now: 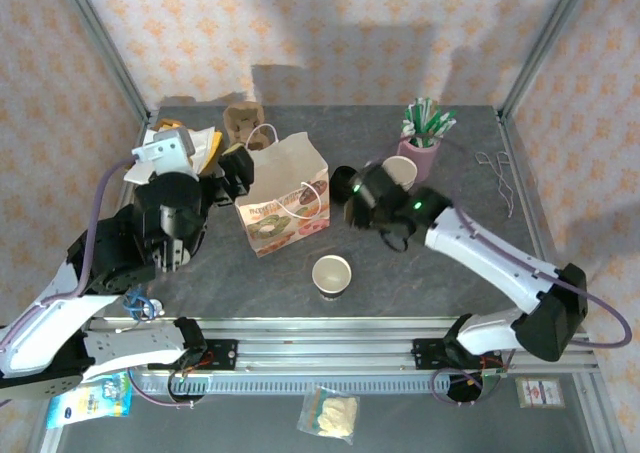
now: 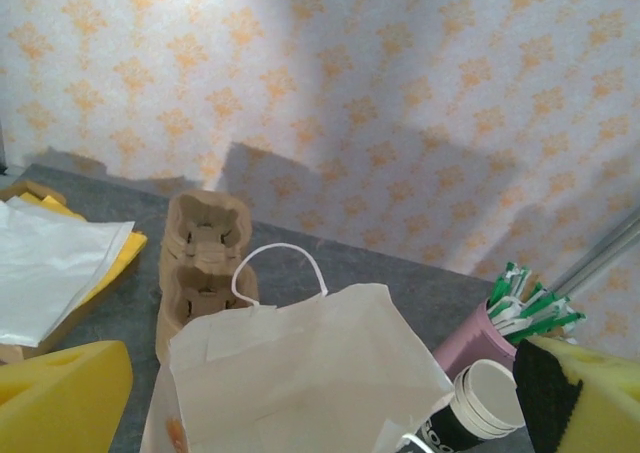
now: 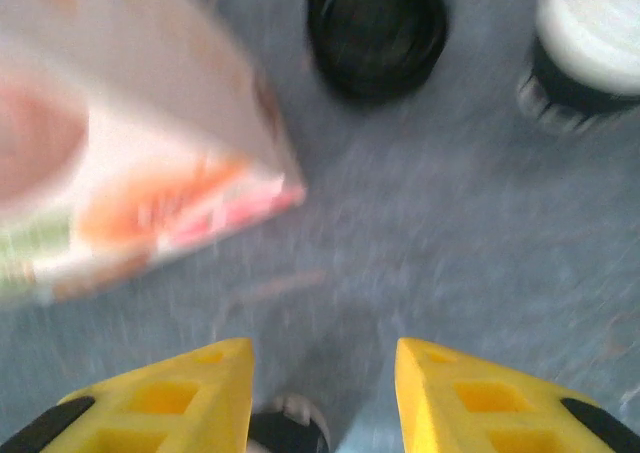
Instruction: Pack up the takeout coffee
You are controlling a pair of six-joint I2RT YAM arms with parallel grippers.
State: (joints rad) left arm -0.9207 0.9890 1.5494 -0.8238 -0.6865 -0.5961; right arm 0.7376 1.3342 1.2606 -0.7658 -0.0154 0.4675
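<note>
Top external: the takeout coffee [image 1: 332, 275] stands lidless on the table, on the near side of the paper bag [image 1: 283, 193]. The right gripper [image 1: 352, 195] hovers beside the black lid [image 1: 343, 179], and the left gripper [image 1: 233, 171] sits at the bag's left side. Left wrist: its fingers gape wide either side of the bag's mouth. Right wrist, blurred: the fingers are partly apart with nothing held, the lid ahead. I'd go gently here. Pinch the lid by its rim, then seat it squarely on the cup.

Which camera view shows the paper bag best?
The top view: the whole paper bag stands upright, printed side visible. The left wrist view catches its top and handle; the right wrist view, a blurred lower corner.
</note>
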